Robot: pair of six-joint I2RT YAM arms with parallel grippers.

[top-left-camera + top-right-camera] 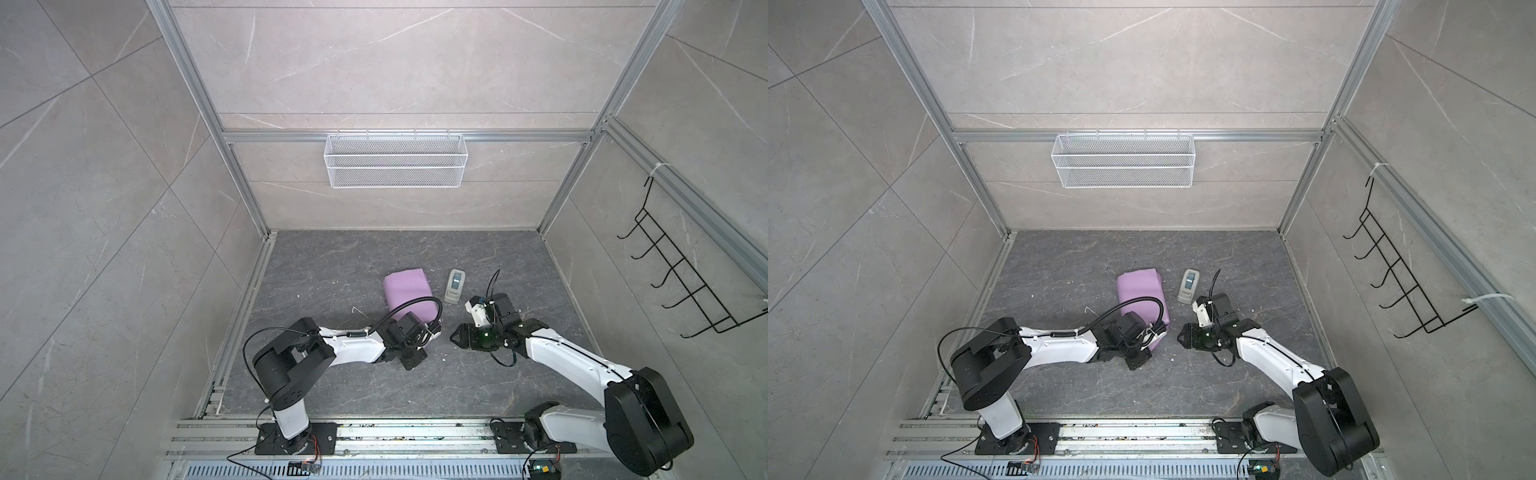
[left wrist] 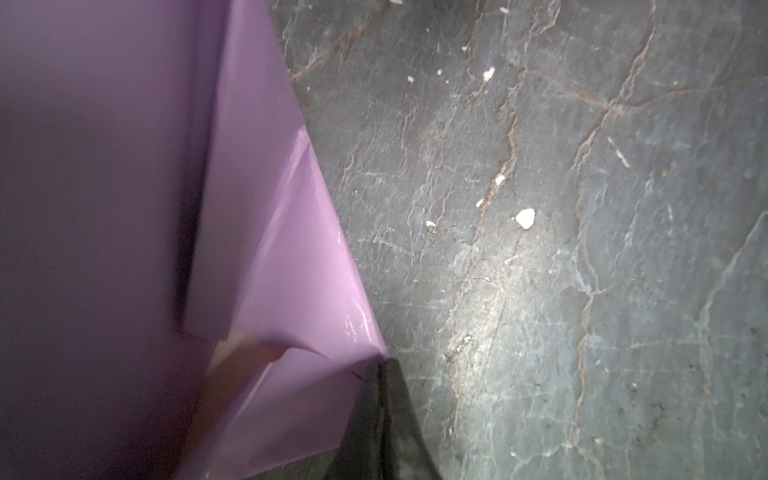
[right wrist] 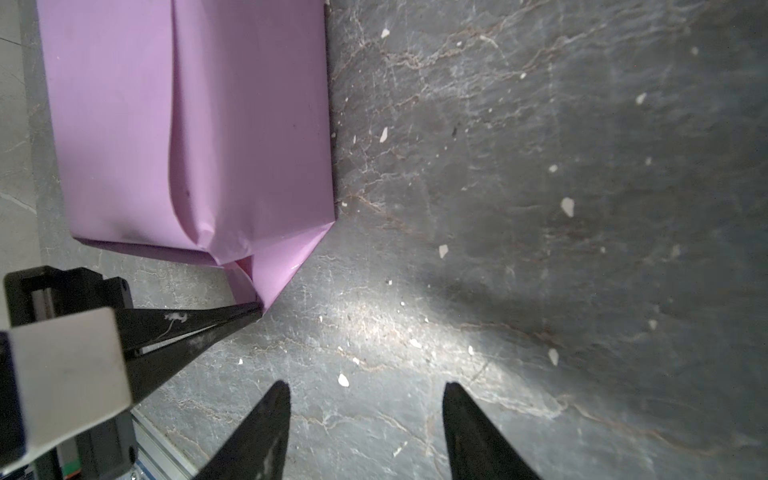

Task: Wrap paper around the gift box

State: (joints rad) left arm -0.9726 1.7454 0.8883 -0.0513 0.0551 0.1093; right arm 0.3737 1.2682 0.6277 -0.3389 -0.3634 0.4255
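1. Now the left gripper (image 3: pixel 255 309) has its fingers pressed together on the pointed tip of the end flap (image 3: pixel 286 257) of the paper (image 3: pixel 187 124). The tip sits right between the fingertips, and the rest of the parcel stretches away beyond them.
2. Pinching the flap at its very point looks deliberate. From there the triangle could be drawn taut and folded up against the parcel's end, with both slanted creases kept even.
3. Only a bit of the gift box shows. The paper is folded around a box-shaped form, lilac face out, with an overlapping seam running along its top. I judge the box lies inside, just past the left fingertips.
4. The right gripper (image 3: pixel 365 388) has its fingers parted to a middling spread and holds nothing; only bare table (image 3: pixel 540 208) lies between them. The flap tip is ahead of those fingertips and off to one side — near, not touching.
5. A tape dispenser (image 1: pixel 454 285) stands off to the side of the right fingers, just beside the parcel. That free gripper is probably kept ready to press the flap or fetch tape — the end is not yet closed.
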